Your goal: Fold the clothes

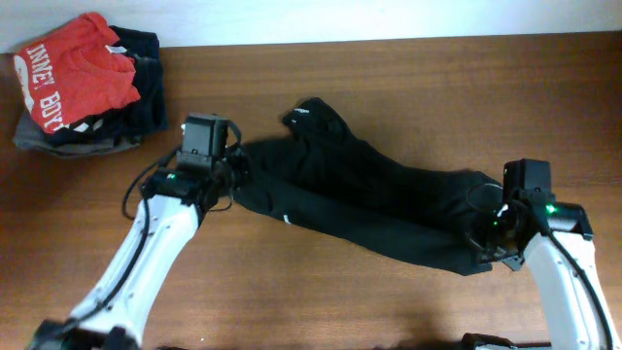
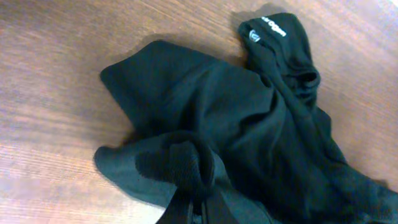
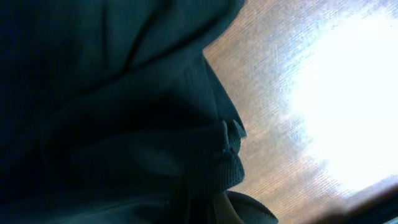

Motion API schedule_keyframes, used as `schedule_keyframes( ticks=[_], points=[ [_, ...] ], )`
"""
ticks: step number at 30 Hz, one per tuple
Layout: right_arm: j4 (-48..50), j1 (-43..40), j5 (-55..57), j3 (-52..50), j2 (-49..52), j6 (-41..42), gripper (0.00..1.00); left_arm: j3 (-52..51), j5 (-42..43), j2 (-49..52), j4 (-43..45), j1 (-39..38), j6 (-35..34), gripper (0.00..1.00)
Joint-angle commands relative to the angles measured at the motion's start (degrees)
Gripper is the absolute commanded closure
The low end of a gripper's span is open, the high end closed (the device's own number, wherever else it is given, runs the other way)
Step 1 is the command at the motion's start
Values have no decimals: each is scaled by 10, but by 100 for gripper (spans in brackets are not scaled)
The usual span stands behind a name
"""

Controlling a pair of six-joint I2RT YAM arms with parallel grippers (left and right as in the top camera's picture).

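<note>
The clothes (image 1: 369, 199) are one black long-sleeved top, bunched into a long band slanting across the middle of the wooden table (image 1: 408, 87). My left gripper (image 1: 236, 173) is shut on the band's left end. In the left wrist view its jaws (image 2: 199, 200) pinch a rolled fold of the black fabric (image 2: 249, 112), and a collar with white label print (image 2: 267, 28) lies at the far end. My right gripper (image 1: 483, 236) is shut on the band's right end. The right wrist view shows its jaws (image 3: 211, 208) clamped on a ribbed edge of the fabric (image 3: 93, 93).
A pile of other garments sits at the back left corner: a red shirt with white lettering (image 1: 73, 73) on top, a navy garment (image 1: 146, 83) beside it, grey cloth (image 1: 58, 141) beneath. The table's far edge runs along the top of the overhead view.
</note>
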Motion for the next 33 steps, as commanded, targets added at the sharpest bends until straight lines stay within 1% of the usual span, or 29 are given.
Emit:
schedule_keyframes(
  ticks=[1,2,3,5,6,7,8,10,11,12,14,16,17,19,20,21,23,24,27,30,31,33],
  points=[
    [15,3,20,-3,14,6,96,10,7,40,26,-18,7,98],
    [19,3,20,-3,18,6,96,10,6,52,38,-25,8,98],
    [23,3,20,-3,23,5,95,10,7,62,50,-31,17,94],
    [27,3,22,-3,34,5,93,10,6,79,72,-43,36,77],
    [27,3,23,-3,42,5,89,10,6,87,83,-49,45,66],
    [28,3,27,-3,49,5,83,10,6,93,92,-54,53,55],
    [28,3,31,-3,58,5,73,10,6,97,100,-58,63,49],
    [28,3,41,-3,73,5,59,10,6,99,108,-62,78,32],
    [31,3,43,-3,80,5,50,11,6,98,111,-62,83,26],
    [35,3,43,-3,84,5,45,14,6,97,112,-62,87,22],
    [44,3,43,0,86,5,34,28,7,97,112,-62,106,18],
    [48,3,43,13,86,5,26,47,7,97,112,-62,129,17],
    [50,3,43,26,86,3,19,60,7,97,112,-62,142,16],
    [58,3,43,50,86,-3,1,83,7,97,114,-64,154,15],
    [68,3,40,60,86,-14,1,90,10,98,121,-63,153,14],
    [88,3,37,71,86,-28,1,94,22,100,149,-64,153,8],
    [107,3,34,73,86,-27,1,94,28,108,178,-65,132,9],
    [115,3,34,73,90,-28,1,96,38,125,209,-69,110,9],
    [115,3,34,73,98,-28,1,123,66,172,222,-70,92,7],
    [117,3,14,73,110,-51,1,201,126,249,201,-72,92,2],
    [117,3,5,73,116,-54,1,251,145,288,174,-74,92,1],
    [115,3,0,73,123,-57,1,327,155,340,122,-80,92,1]
  ],
)
